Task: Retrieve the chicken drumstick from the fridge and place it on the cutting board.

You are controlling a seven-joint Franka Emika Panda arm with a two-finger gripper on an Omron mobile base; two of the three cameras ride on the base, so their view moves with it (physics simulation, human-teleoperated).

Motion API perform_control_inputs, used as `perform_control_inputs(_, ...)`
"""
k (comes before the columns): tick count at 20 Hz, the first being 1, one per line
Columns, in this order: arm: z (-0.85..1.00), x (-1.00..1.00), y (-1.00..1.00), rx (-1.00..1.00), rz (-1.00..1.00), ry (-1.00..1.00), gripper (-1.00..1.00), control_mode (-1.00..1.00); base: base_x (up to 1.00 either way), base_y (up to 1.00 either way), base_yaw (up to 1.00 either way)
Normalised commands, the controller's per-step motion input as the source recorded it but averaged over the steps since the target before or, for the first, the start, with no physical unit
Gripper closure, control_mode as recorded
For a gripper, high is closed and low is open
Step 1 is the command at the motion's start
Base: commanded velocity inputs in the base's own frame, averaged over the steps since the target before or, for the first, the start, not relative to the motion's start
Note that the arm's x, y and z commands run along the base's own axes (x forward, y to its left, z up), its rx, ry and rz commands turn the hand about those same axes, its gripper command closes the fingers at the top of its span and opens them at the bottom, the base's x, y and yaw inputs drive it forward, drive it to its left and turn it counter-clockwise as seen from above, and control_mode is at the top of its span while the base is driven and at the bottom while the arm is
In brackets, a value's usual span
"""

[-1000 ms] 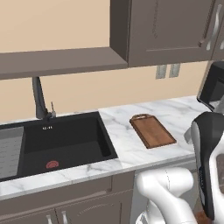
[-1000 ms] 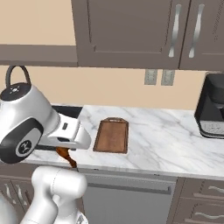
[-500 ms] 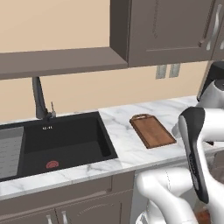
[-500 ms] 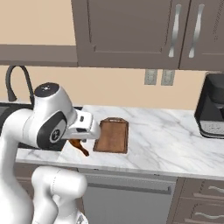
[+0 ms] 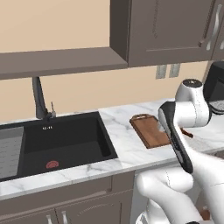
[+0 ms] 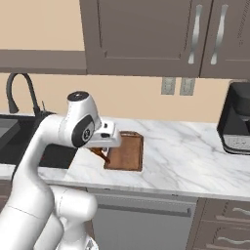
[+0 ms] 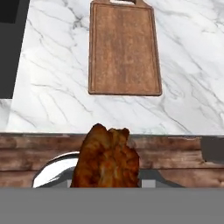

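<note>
My hand [image 6: 103,154] gripping the chicken drumstick [image 7: 106,158] over the near tabletop [image 6: 185,151] edge, cutting board [image 7: 124,49] just beyond, bare, black sink [image 5: 61,140] to its left, coffee machine [image 6: 236,118] far right

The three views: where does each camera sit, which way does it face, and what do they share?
Left base view: behind the arm to its left, facing sink and cutting board; arm at lower right.
Right base view: behind to its right, facing the counter and coffee machine; arm at left, gripper carrying the chicken drumstick.
Hand view: on the hand, looking down past the drumstick at the board.
All share the board.
</note>
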Motion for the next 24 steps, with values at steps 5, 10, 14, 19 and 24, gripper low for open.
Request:
perform_control_inputs(5,-0.64,0.64,-0.07,0.03,0.1,-0.02,1.0,-1.0,0.0,0.0,0.0)
perform_control_inputs(10,-0.5,0.81,-0.07,0.01,0.13,0.0,1.0,-1.0,0.0,0.0,0.0)
perform_control_inputs(14,-0.36,0.96,-0.1,0.0,0.11,0.0,1.0,-1.0,0.0,0.0,0.0)
perform_control_inputs(19,-0.26,0.92,-0.1,0.0,0.09,0.04,1.0,-1.0,0.0,0.0,0.0)
perform_control_inputs(24,-0.21,0.71,-0.13,0.0,0.08,0.01,1.0,-1.0,0.0,0.0,0.0)
